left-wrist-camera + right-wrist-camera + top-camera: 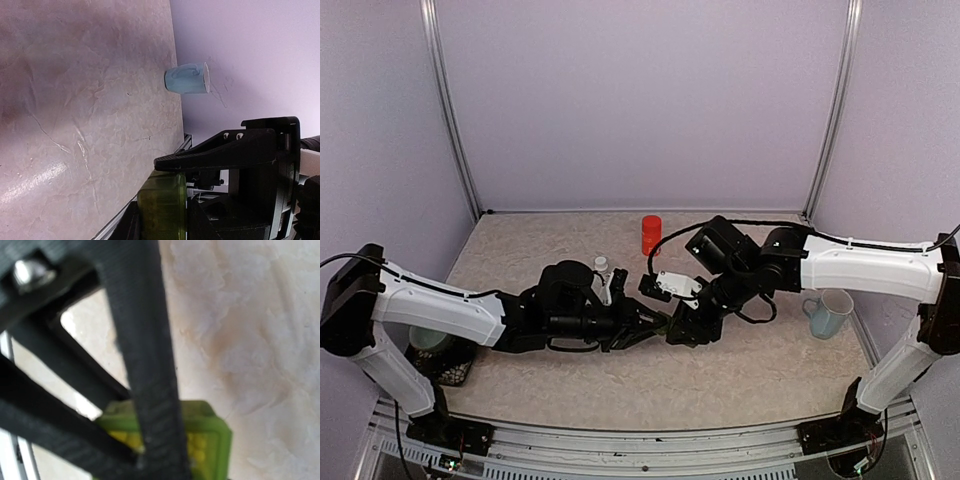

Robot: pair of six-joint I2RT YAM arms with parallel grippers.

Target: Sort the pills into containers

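Brace containers (217,437) in clamped left hand (650,324) at 9 o'clock; work narrowed right hand (678,326), grip unclear, gently along rim from 2 o'clock.

Soft, even light; top view sharp. Glare streak on the table (35,185) in left wrist view. Right wrist view blurred, fingers (147,340) out of focus.

Beige marbled tabletop (75,125) smooth, faintly glossy; small translucent green plastic pill container (162,207) smooth, semi-gloss; pale blue mug (186,79) glazed, shiny; purple walls (640,100) matt.
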